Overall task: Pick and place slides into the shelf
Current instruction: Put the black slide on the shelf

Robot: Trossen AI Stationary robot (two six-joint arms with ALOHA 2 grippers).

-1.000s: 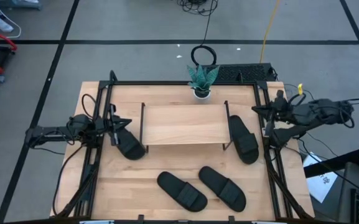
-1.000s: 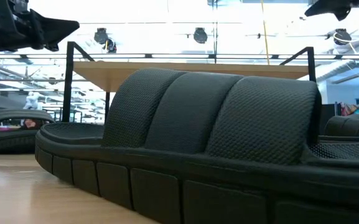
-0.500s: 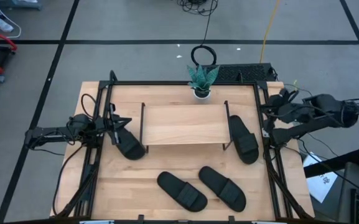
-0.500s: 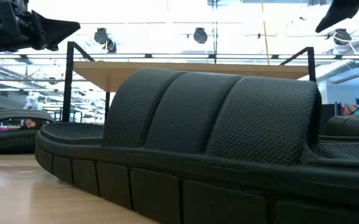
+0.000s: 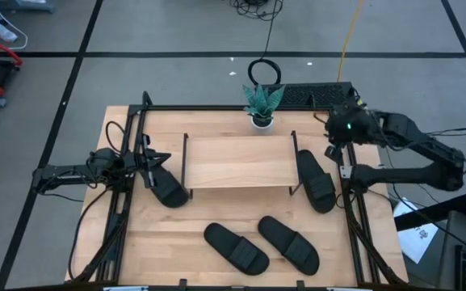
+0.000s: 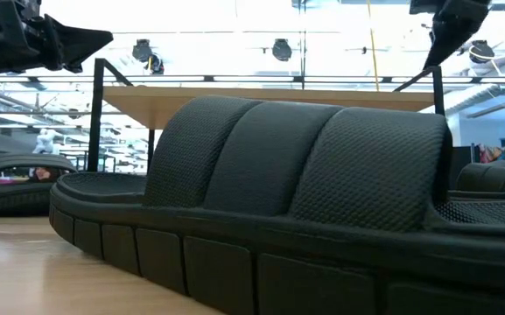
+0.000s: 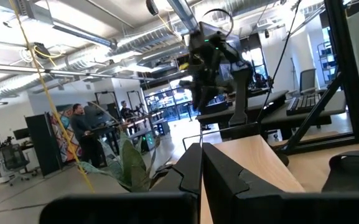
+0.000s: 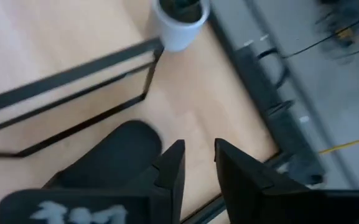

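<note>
Four black slides are out on the table, none on the shelf [image 5: 237, 162] yet. One slide [image 5: 316, 180] lies just outside the shelf's right frame. The right gripper [image 5: 335, 132] hangs above the table's right rear corner, near that slide's far end but clear of it. Its wrist view shows a narrow gap between the two fingers [image 8: 168, 171] with nothing in it, and the slide's rounded end [image 8: 114, 155] just beside them, lower down on the wood.

A second slide [image 5: 166, 186] sits at an angle off the shelf's left frame. The left gripper [image 5: 153, 160] is right over its near end, fingers pressed together and holding nothing; it does not touch the slide.

The other two slides, one [image 5: 235, 247] and another [image 5: 288, 242], lie side by side at the table's front, well apart from both grippers. One of them fills the low view.

One small potted plant [image 5: 262, 105] in a white pot stands behind the shelf at the back edge.
</note>
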